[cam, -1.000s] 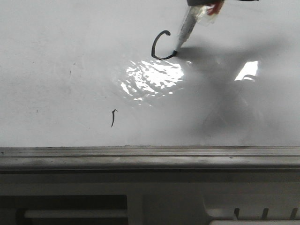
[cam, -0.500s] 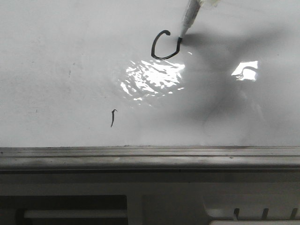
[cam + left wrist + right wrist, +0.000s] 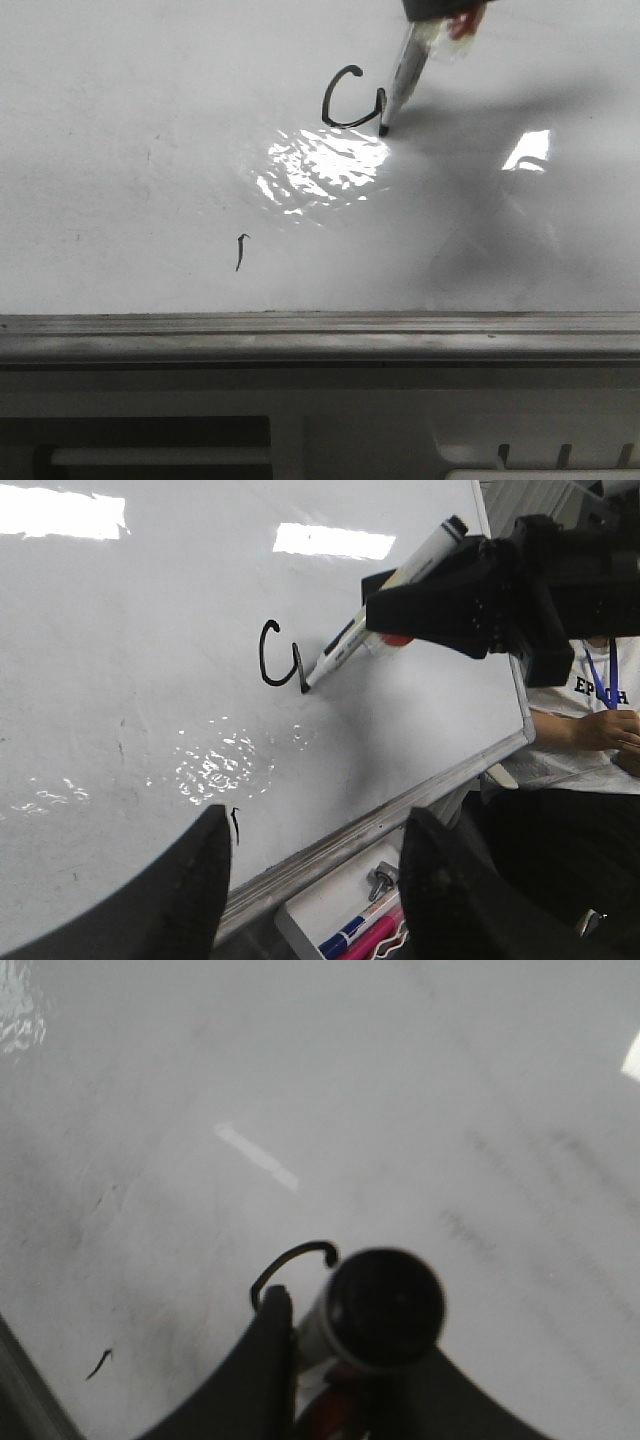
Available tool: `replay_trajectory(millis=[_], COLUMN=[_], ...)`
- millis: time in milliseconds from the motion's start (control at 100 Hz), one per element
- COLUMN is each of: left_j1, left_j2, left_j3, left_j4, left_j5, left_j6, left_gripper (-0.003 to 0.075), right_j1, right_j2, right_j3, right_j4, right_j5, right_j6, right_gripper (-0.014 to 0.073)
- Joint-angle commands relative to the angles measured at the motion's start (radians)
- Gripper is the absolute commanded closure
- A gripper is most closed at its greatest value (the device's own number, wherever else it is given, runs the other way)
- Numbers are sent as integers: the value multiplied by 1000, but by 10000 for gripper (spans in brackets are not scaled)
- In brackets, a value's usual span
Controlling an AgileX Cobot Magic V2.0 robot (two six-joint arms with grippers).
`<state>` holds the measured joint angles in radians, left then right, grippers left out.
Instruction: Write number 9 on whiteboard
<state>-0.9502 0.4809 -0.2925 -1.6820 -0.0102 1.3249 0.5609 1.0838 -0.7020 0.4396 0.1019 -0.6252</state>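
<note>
The whiteboard [image 3: 120,120] bore an unfinished number 9 [image 3: 352,98], so far only an open curl with a short downstroke. Dark letters "EP" (the rest unreadable) showed on a bystander's white shirt [image 3: 598,690]. Nothing else was legible.

Overhead light strikes the glossy whiteboard [image 3: 120,120] hard: a rippled glare patch burns out at the centre of the front view, with a smaller bright reflection toward 3 o'clock, and a broad soft shadow spreads from 1 o'clock down toward 5 o'clock. The left wrist view is evenly bright and fairly sharp, with two window-like reflections along 12 o'clock. The right wrist view is dimmer, grey and soft, the marker [image 3: 375,1310] end at 6 o'clock blurred.
</note>
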Motion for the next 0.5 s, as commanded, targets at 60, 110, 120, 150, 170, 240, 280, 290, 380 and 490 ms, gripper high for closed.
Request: replay_trajectory(millis=[60, 110, 120, 150, 170, 240, 280, 290, 380, 490], left_j1=[-2, -2, -2, -2, -2, -2, -2, -2, -2, -2], left_j2=[3, 3, 3, 3, 3, 3, 3, 3, 3, 3], left_j3=[-29, -29, -29, -29, -29, -29, -29, -29, -29, -29], left_j4=[-5, -5, -5, -5, -5, -5, -5, -5, -5, -5], left_j5=[21, 21, 21, 21, 21, 21, 21, 21, 21, 21], left_j6=[-9, -9, -9, -9, -9, -9, -9, -9, -9, -9], left_gripper=[374, 374, 374, 374, 374, 374, 374, 374, 374, 374], right_j1=[4, 12, 15, 19, 24, 35, 42, 42, 56, 56], right_j2=[27, 27, 27, 27, 27, 27, 27, 27, 27, 39], right_j3=[41, 55, 58, 62, 65, 69, 69, 69, 69, 69], right_j4=[9, 22, 24, 37, 42, 47, 49, 49, 49, 51], right_j5=[18, 21, 23, 25, 25, 32, 37, 37, 37, 40], right_j6=[-25, -25, -25, -25, -25, -25, -25, -25, -25, -25], right_gripper=[659, 659, 659, 659, 659, 659, 659, 659, 659, 659])
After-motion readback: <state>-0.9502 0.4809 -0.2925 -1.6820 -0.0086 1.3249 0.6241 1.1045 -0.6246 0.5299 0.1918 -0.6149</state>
